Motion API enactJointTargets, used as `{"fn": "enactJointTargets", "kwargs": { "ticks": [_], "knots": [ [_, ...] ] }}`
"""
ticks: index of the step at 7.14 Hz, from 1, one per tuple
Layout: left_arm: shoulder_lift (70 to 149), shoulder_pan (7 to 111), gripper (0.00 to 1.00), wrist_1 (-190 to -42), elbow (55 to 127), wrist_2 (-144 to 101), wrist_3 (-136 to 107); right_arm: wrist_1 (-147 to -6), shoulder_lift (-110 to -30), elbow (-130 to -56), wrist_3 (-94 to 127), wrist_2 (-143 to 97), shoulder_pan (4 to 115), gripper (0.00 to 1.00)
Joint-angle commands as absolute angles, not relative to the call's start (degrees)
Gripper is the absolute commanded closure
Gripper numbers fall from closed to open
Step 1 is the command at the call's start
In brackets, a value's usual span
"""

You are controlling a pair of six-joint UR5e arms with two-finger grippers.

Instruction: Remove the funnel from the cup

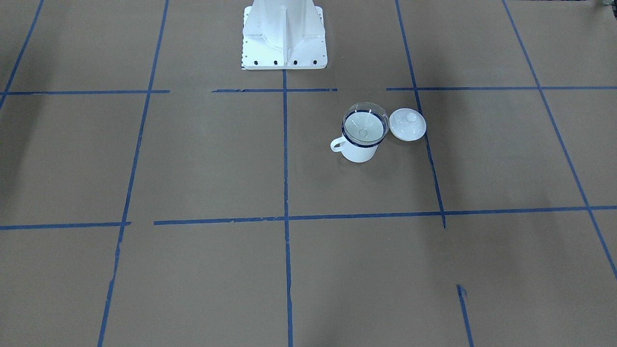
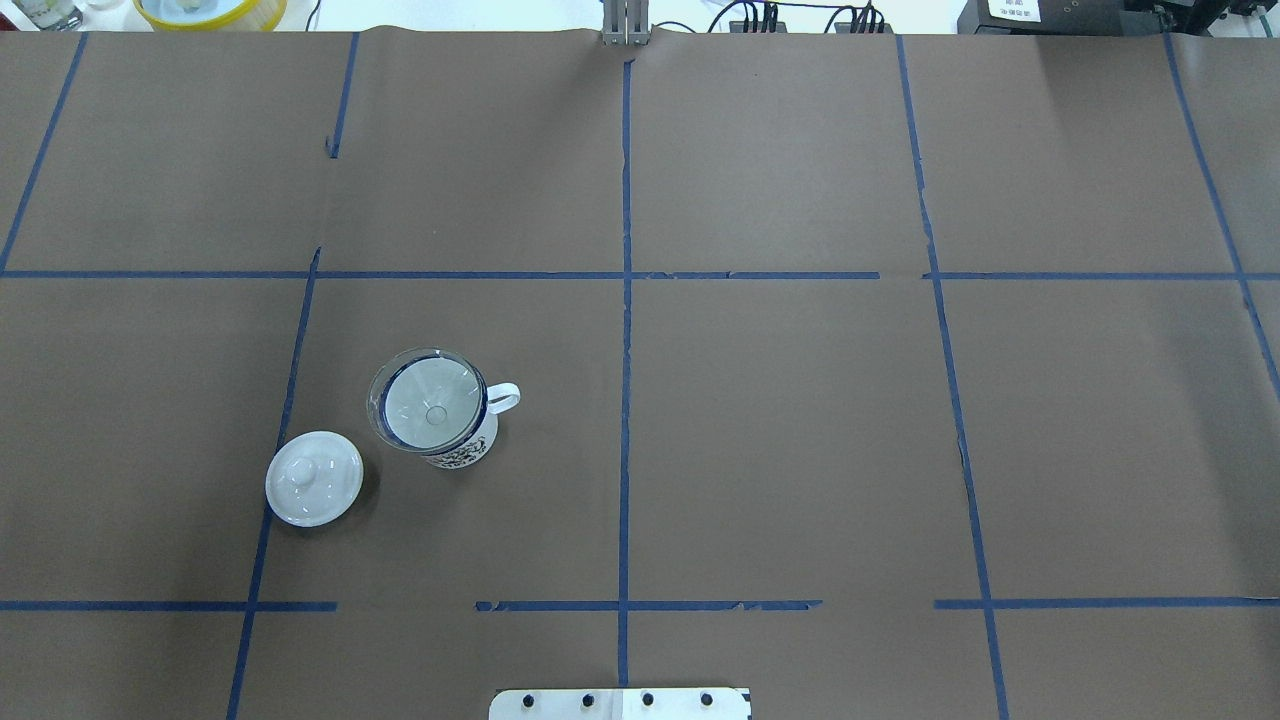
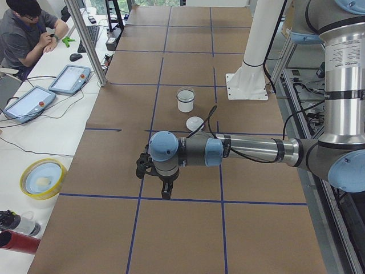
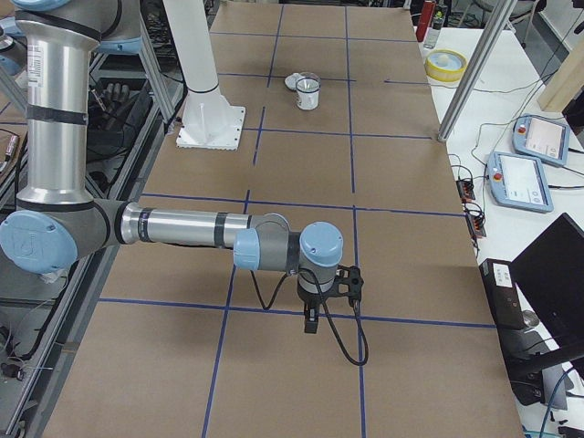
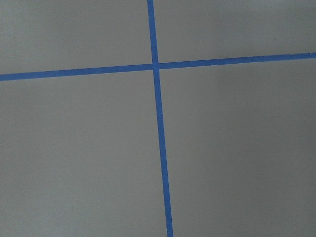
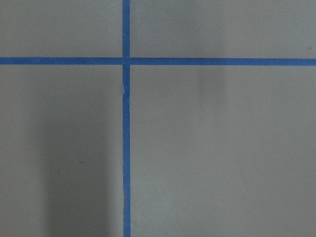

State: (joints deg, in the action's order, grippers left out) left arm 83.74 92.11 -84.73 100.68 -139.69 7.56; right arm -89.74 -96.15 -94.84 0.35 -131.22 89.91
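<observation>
The clear funnel (image 1: 365, 124) sits in the mouth of the white mug with a dark blue rim (image 1: 359, 152), handle pointing toward the table's middle. They also show in the overhead view, funnel (image 2: 428, 400) in cup (image 2: 465, 450). My left gripper (image 3: 165, 191) shows only in the left side view, hanging above the paper well away from the cup. My right gripper (image 4: 312, 324) shows only in the right side view, far from the cup (image 4: 308, 99). I cannot tell whether either is open or shut. Both wrist views show only brown paper and blue tape.
A white round knobbed lid (image 1: 407, 124) lies on the table right beside the cup. The white robot pedestal (image 1: 284, 33) stands behind it. A yellow bowl (image 3: 43, 177), tablets and a seated operator (image 3: 25, 28) are off the table's far side.
</observation>
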Motion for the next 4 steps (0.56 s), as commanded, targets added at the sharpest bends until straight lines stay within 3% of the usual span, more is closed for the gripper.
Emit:
{"fn": "enactJointTargets", "kwargs": {
  "ticks": [1, 4],
  "knots": [
    [83.85, 92.20, 0.00, -84.81, 101.16, -138.96, 7.73, -89.74, -96.15, -94.83, 0.35, -131.22, 89.91, 0.00],
    [84.11, 92.11, 0.00, -84.73, 102.99, -138.43, 7.47, -89.74, -96.15, -94.83, 0.35, -131.22, 89.91, 0.00]
  ]
}}
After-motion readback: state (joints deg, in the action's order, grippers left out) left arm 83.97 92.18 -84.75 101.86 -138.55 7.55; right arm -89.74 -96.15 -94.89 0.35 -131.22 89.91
